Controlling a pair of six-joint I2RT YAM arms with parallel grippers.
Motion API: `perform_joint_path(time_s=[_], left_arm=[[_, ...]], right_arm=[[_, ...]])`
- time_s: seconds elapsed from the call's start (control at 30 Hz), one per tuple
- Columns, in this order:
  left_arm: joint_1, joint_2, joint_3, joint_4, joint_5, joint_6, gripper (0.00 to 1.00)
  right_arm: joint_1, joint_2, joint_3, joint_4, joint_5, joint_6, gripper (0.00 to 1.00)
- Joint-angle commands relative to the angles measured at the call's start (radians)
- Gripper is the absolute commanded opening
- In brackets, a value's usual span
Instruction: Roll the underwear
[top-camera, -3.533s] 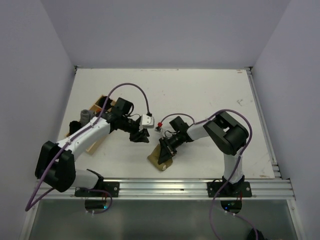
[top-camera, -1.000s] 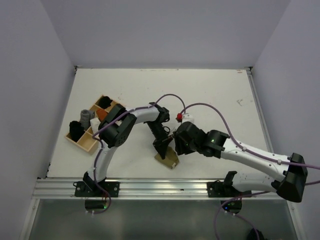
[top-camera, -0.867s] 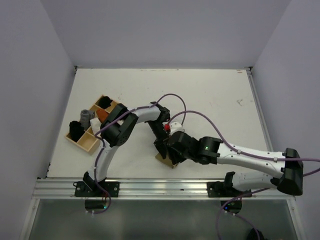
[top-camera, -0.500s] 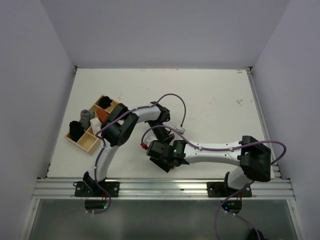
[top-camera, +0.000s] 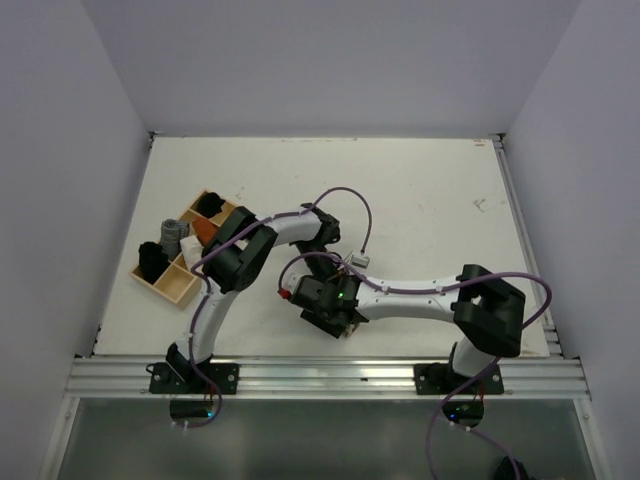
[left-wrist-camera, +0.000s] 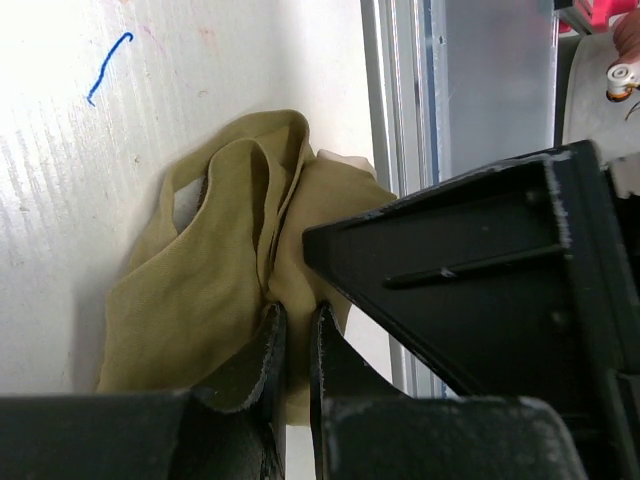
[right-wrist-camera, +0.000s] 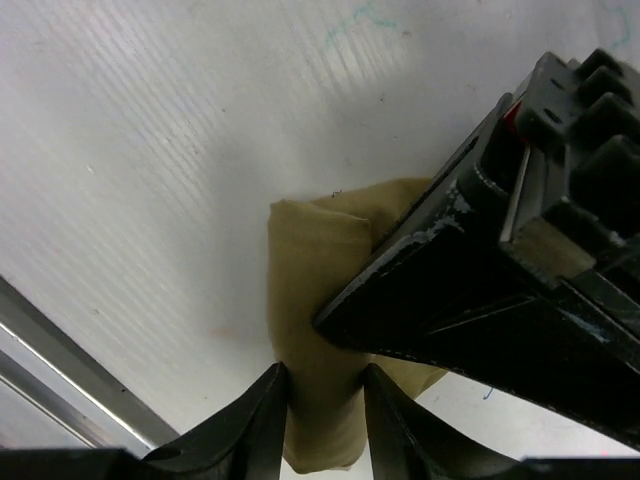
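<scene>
White counter (top-camera: 420, 190), near edge: underwear (left-wrist-camera: 190, 290) bunched beside rail (left-wrist-camera: 400, 100). Fold clenched in left fingers (left-wrist-camera: 265, 355); right fingers (right-wrist-camera: 262, 420) straddle cloth, grip cannot tell. Advise: hold tension, roll tight, evenly.

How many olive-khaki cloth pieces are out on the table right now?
1. The soft olive-khaki cloth underwear lies by the white table's metal front rail, pinched by the left tool, between the right tool's fingers. Others may be hidden from view.

Nothing to read here: no label, brand or number. Just a blue pen squiggle (left-wrist-camera: 108, 68) on the table (left-wrist-camera: 60, 150), up and left of the left claw (left-wrist-camera: 295, 322), and it spells nothing.
</scene>
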Motion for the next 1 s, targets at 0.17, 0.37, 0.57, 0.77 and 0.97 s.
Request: perform_joint_path(time_s=[0.17,0.37,0.57,0.77,0.97], left_arm=[[0.021,-0.017,-0.032,0.095,-0.101,-0.008,0.15],[0.057,-0.062,-0.050,0.103,-0.074,-0.028,0.24],[0.125,-0.075,-0.059,0.057,-0.023,0.013,0.24],[0.186,-0.097,-0.050,0.032,0.017,0.036,0.27],[0.200,-0.103,-0.062,0.029,0.043,0.048,0.27]], right_arm=[[-0.134,0.001,-0.052,0.101,-0.197,-0.008,0.31],[-0.142,0.016,-0.089,0.132,-0.247,0.010,0.30],[-0.142,0.003,-0.130,0.140,-0.276,0.014,0.29],[-0.143,0.035,-0.117,0.126,-0.283,0.015,0.27],[-0.160,0.062,-0.107,0.121,-0.311,0.015,0.25]])
